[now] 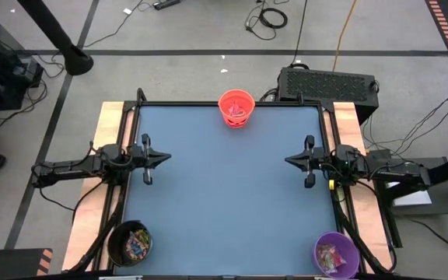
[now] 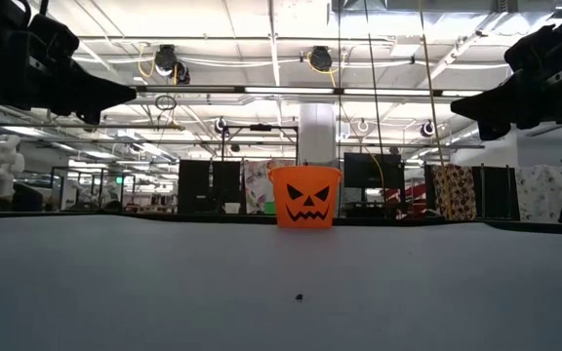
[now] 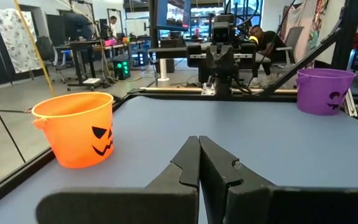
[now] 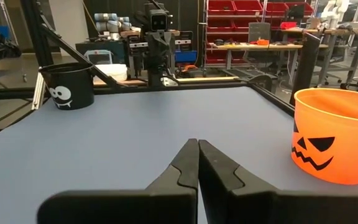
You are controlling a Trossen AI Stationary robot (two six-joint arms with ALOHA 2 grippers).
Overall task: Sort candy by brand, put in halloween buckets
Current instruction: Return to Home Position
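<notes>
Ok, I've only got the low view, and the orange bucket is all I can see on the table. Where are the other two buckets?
Observer: The high view has them at the two corners of the table farthest from the orange bucket. The black bucket is on the left arm's side, the purple bucket on the right arm's.
Operator: And the grippers, holding anything? They're just dark shapes up top for me.
Observer: No. Each wrist view shows its own gripper shut with nothing in it. The left gripper and right gripper hang at opposite sides of the table, facing each other.
</notes>
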